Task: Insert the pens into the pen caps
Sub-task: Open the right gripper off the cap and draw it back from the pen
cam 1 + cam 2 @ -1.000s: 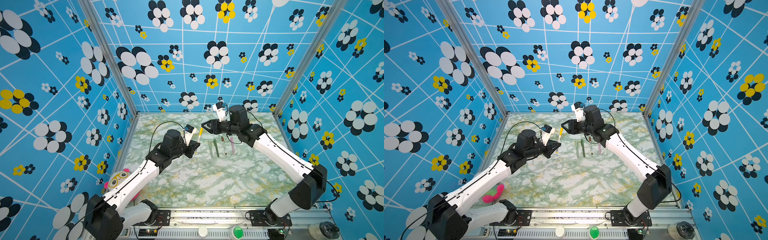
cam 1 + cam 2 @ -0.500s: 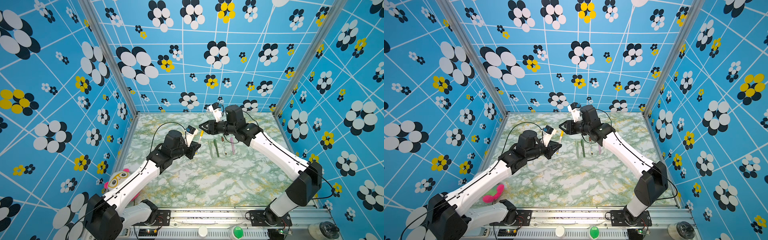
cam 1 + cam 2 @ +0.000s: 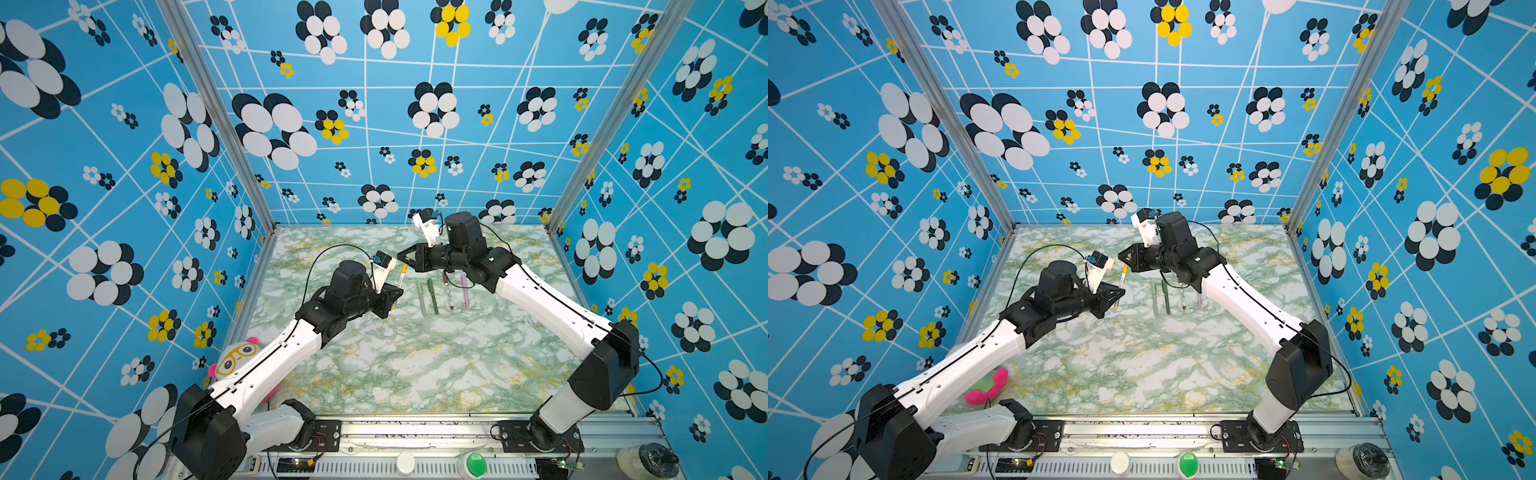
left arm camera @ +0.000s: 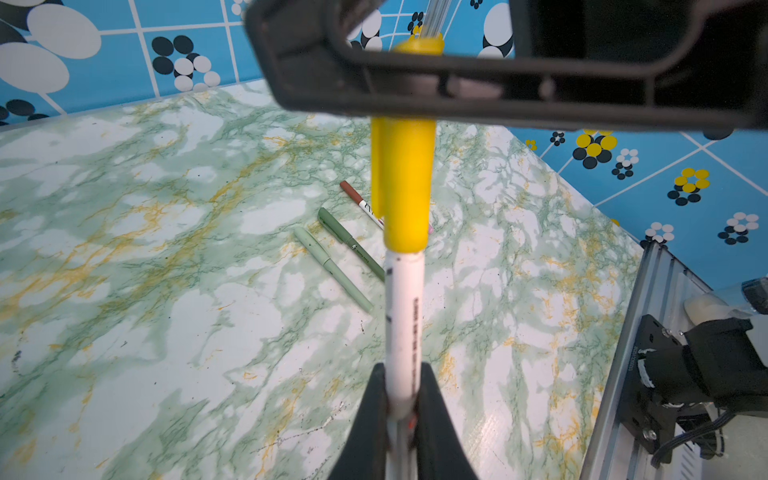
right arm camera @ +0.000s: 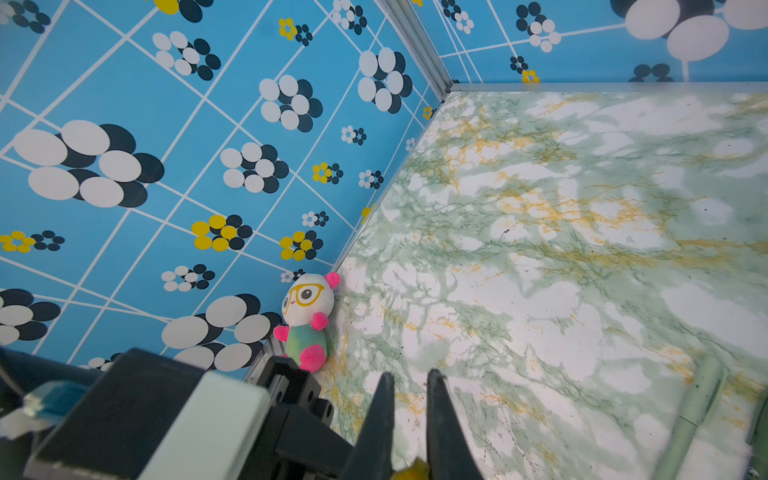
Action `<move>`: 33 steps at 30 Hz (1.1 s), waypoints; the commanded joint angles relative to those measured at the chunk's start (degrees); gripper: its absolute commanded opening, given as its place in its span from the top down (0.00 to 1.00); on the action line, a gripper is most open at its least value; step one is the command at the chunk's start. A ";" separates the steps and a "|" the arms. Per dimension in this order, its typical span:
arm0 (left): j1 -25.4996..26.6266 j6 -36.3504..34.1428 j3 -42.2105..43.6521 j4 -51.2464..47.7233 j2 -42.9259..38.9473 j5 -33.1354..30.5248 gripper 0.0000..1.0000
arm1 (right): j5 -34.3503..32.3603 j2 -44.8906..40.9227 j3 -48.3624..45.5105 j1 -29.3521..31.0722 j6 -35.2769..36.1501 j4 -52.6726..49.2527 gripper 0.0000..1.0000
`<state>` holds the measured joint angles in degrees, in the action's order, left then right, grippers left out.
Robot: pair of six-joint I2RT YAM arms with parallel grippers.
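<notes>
1. Left claw (image 4: 401, 374): I read it as clamped on the lower barrel of the white-yellow pen (image 4: 403, 311), one finger pressing each side. In both top views it carries this pen clear of the table (image 3: 415, 365), steeply tilted, with the capped end uppermost.

2. Yellow cap (image 4: 405, 187): it sits over the upper end of the held pen, and its lower edge overlaps the white barrel. I cannot tell how far it is pushed on.

3. Right claw (image 5: 410, 374): the fingers stand almost together, with only a narrow slit at the tips. A sliver of yellow shows between them lower down. In the left wrist view one dark finger crosses the upper part of the yellow cap, so I read this claw as pinched on the cap. In a top view the right claw (image 3: 402, 258) sits just above the left claw, meeting the pen's upper end.

4. Other pens: the pale green pen (image 3: 422, 297), dark green pen (image 3: 432, 296), brown-marked pen (image 3: 448, 291) and pink pen (image 3: 464, 291) lie side by side on the table, just right of the left claw and touched by neither claw.

5. A plush toy (image 5: 309, 316) rests against the left wall, well apart from the pens
</notes>
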<state>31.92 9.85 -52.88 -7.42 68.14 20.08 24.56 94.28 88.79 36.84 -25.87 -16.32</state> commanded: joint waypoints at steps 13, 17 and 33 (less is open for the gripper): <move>-0.10 0.22 -2.27 23.74 0.97 -4.22 1.00 | 1.63 2.84 -9.24 0.56 -5.08 3.15 0.95; -0.52 0.60 -3.23 29.83 3.09 -5.73 1.00 | 1.95 3.18 -12.45 1.36 -7.34 5.45 0.95; -4.67 0.04 -13.10 35.83 8.50 -3.93 1.00 | 2.16 6.18 -20.67 8.20 -12.66 11.12 0.96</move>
<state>29.36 10.68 -55.29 -0.30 78.59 18.59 14.35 96.07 73.58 38.00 -35.66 12.67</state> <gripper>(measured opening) 0.123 0.131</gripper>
